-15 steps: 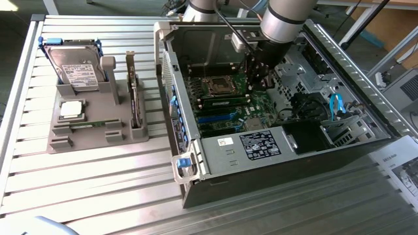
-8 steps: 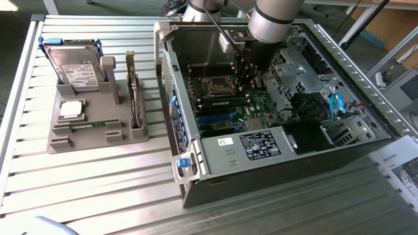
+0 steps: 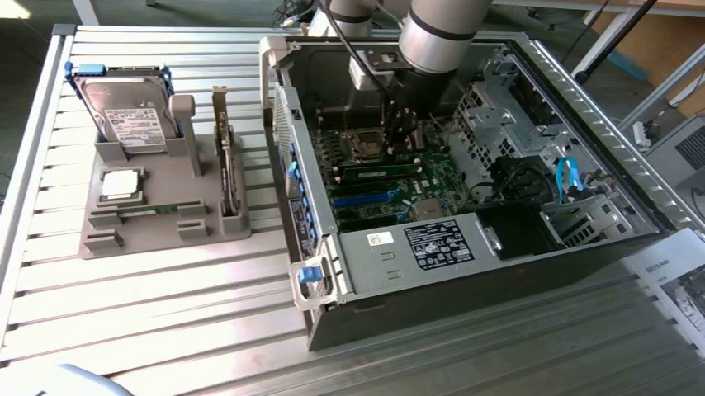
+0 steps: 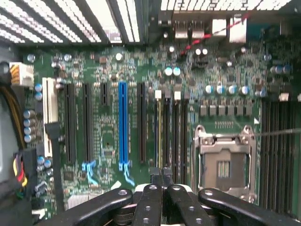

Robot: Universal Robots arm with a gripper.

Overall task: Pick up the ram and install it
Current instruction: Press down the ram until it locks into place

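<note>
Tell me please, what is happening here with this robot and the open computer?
A robot arm is reaching into an open computer case that lies on its side on a slatted table. Its gripper is shut and sits low over the motherboard, right at the memory slots beside the empty processor socket. One ram stick appears seated on the board. On the exterior view's left, a grey holder carries a hard drive, a processor chip and another ram stick.

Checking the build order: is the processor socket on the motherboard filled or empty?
Empty: the processor socket shows bare contacts inside its metal frame, with no chip seated.
</note>
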